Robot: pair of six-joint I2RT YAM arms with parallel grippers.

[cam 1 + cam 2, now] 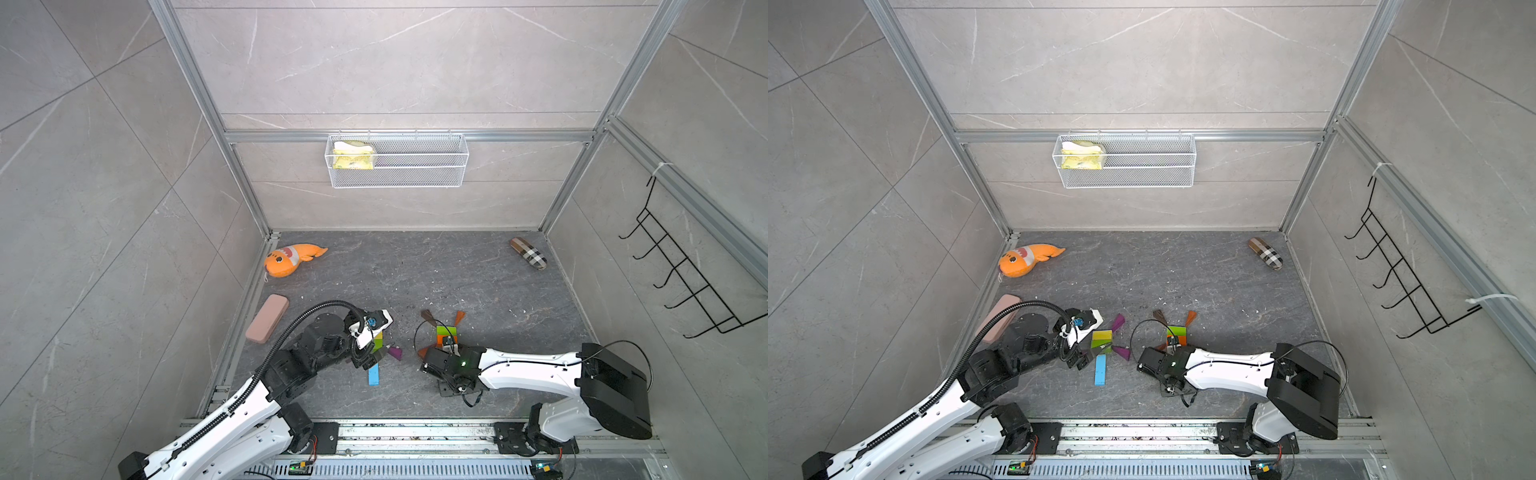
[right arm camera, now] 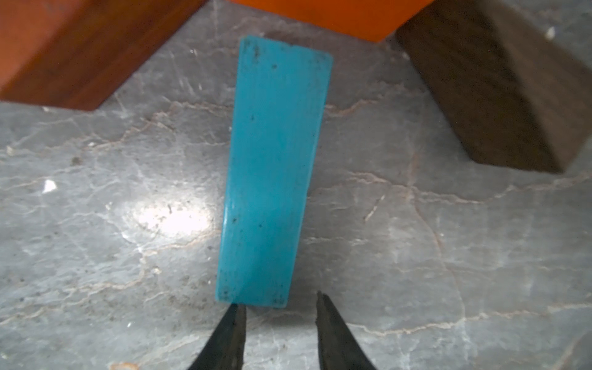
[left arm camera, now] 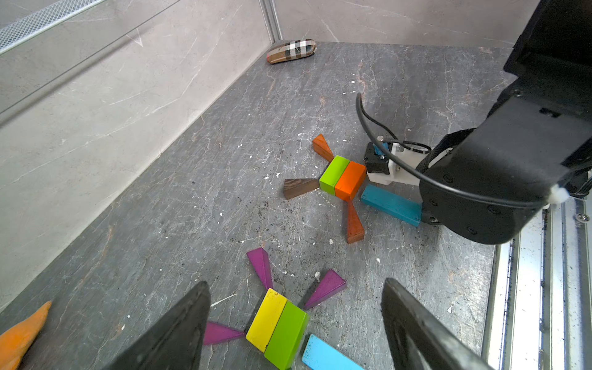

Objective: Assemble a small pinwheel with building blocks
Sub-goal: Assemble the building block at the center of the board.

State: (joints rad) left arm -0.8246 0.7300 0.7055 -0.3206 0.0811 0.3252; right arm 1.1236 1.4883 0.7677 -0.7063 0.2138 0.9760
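Two groups of building blocks lie on the dark floor. Under my left gripper (image 3: 296,282), open wide, sit a yellow brick (image 3: 266,318) and a green brick (image 3: 285,336) side by side, with purple wedges (image 3: 325,288) fanned round them and a light-blue bar (image 3: 326,355) at their end. To the right, a green brick (image 3: 333,174) and an orange brick (image 3: 350,181) have brown (image 3: 299,188) and orange wedges (image 3: 354,224) at their corners. A teal bar (image 2: 272,173) lies flat with one end at the orange brick. My right gripper (image 2: 279,299) hovers at its other end, jaws slightly apart, holding nothing.
An orange plush fish (image 1: 291,259) and a pink case (image 1: 267,318) lie by the left wall. A plaid pouch (image 1: 528,253) is at the back right corner. A wire basket (image 1: 397,160) hangs on the back wall, a black hook rack (image 1: 685,270) on the right wall.
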